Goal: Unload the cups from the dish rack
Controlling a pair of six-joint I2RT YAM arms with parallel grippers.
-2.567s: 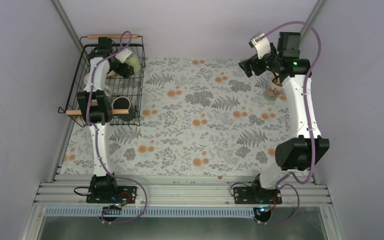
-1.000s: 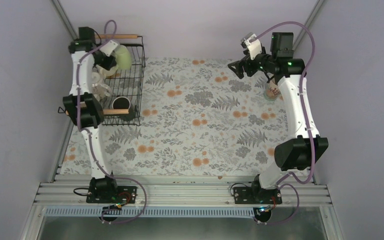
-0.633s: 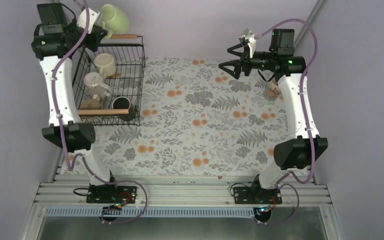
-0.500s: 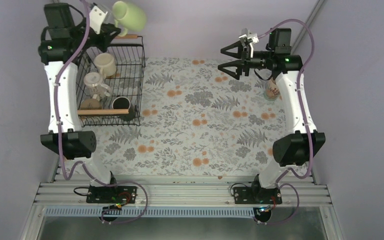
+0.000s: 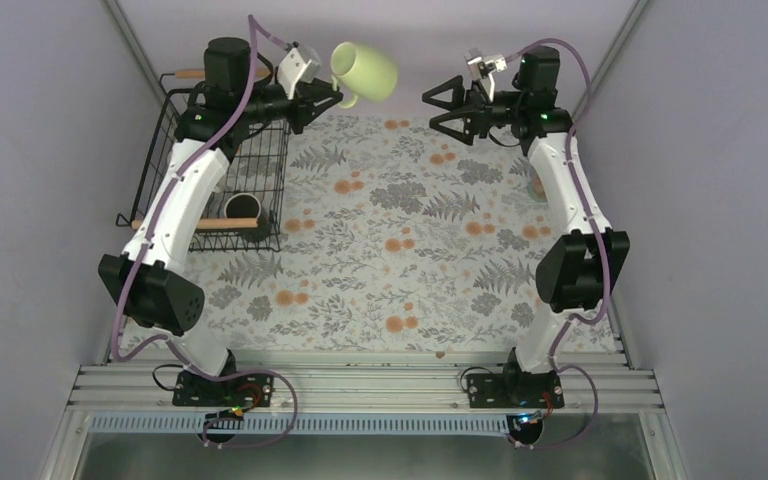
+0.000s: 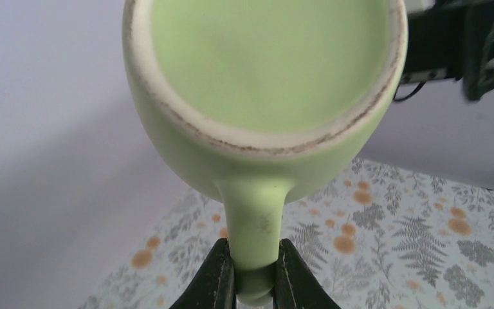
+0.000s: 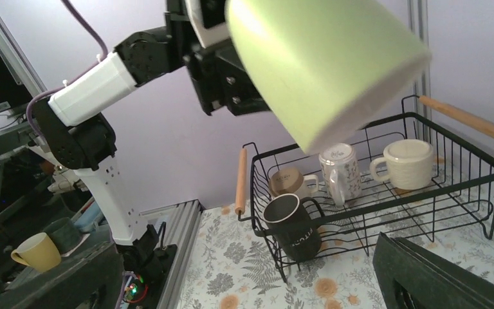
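My left gripper (image 5: 338, 98) is shut on the handle of a pale green cup (image 5: 365, 72) and holds it high in the air over the back middle of the table. In the left wrist view the handle (image 6: 254, 225) is pinched between the two black fingers, with the cup's open mouth facing the camera. My right gripper (image 5: 442, 106) stands open just right of the cup, with nothing in it. The dish rack (image 5: 195, 223) sits at the back left. It holds a black cup (image 7: 292, 225), a tan one (image 7: 289, 182), a white patterned one (image 7: 338, 168) and a cream one (image 7: 408, 161).
A floral mat (image 5: 400, 240) covers the table between the arms. Grey walls close in the back and both sides. The left arm's elbow (image 5: 150, 290) hangs over the mat's left edge. A yellow cup (image 7: 35, 251) sits off the table, beyond the left arm's base.
The left arm lifted the green cup out of the rack and swung it right, toward the back middle. The right gripper, still open, moved left toward it.
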